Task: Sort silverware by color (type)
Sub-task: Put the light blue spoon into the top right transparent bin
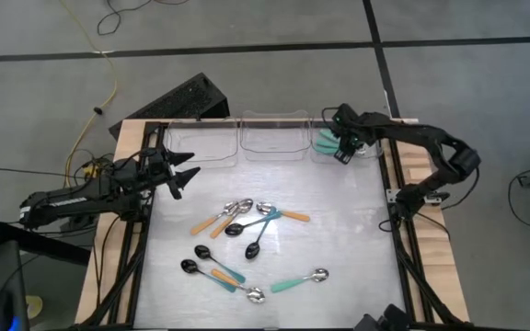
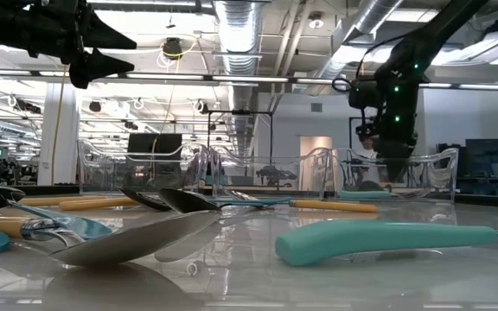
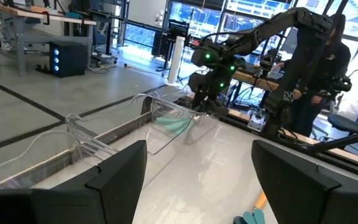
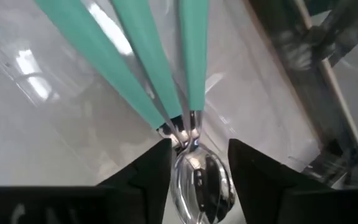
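Three teal-handled spoons [image 4: 148,68] lie in the right-hand clear bin [image 1: 362,147].
Right gripper [image 4: 197,163] hovers over them, fingers narrowly apart; left gripper [image 1: 184,172] waits wide above the table [image 1: 348,230], other spoons [image 1: 247,221] scattered mid-table.

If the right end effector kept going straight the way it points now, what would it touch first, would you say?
Most likely the teal-handled spoons in the clear bin. The right end effector, open, points down at them, and one silver bowl lies between its fingers. Depth is hard to judge.
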Controlling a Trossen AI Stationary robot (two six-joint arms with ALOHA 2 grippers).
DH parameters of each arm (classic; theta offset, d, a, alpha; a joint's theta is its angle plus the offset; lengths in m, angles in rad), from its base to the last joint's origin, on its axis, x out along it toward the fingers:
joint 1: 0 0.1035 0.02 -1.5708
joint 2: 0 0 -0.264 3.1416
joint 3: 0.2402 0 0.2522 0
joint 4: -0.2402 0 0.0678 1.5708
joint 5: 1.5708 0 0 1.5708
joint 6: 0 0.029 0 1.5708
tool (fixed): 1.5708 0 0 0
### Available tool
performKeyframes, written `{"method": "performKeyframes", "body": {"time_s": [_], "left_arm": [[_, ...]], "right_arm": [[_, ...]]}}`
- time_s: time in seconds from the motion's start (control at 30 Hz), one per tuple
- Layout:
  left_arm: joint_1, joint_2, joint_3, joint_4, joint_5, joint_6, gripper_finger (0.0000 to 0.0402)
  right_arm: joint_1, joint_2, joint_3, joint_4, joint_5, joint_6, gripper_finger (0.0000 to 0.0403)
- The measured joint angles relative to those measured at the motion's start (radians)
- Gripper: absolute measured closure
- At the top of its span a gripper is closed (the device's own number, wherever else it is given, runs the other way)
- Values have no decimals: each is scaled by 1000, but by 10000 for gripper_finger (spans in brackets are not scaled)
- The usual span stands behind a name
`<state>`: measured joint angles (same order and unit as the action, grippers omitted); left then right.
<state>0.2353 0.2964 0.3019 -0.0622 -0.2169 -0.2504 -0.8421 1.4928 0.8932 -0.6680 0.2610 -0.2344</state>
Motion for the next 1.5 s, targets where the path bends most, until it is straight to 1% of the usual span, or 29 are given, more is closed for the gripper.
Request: {"method": "performKeyframes", "body": {"time_s": [0.33,0.5,0.57,0.63,0.77,0.83,1.23,1.5], "left_arm": [[0,0,0,0,0,0,124],[0,0,0,0,0,0,124],[0,0,0,0,0,0,124],[0,0,0,0,0,3,124],[0,0,0,0,-5,3,124],[0,0,0,0,-5,3,124],[0,0,0,-1,-5,3,124],[0,0,0,-1,-4,2,124]], "right_arm": [[0,-169,0,42,-5,54,218],[17,-259,1,63,-76,62,219],[38,-288,1,64,-81,61,220],[68,-313,1,74,-86,61,221],[134,-354,1,92,-173,61,223],[176,-367,1,101,-192,62,223],[454,-381,1,135,-192,63,223],[654,-381,1,149,-192,153,223]]}}
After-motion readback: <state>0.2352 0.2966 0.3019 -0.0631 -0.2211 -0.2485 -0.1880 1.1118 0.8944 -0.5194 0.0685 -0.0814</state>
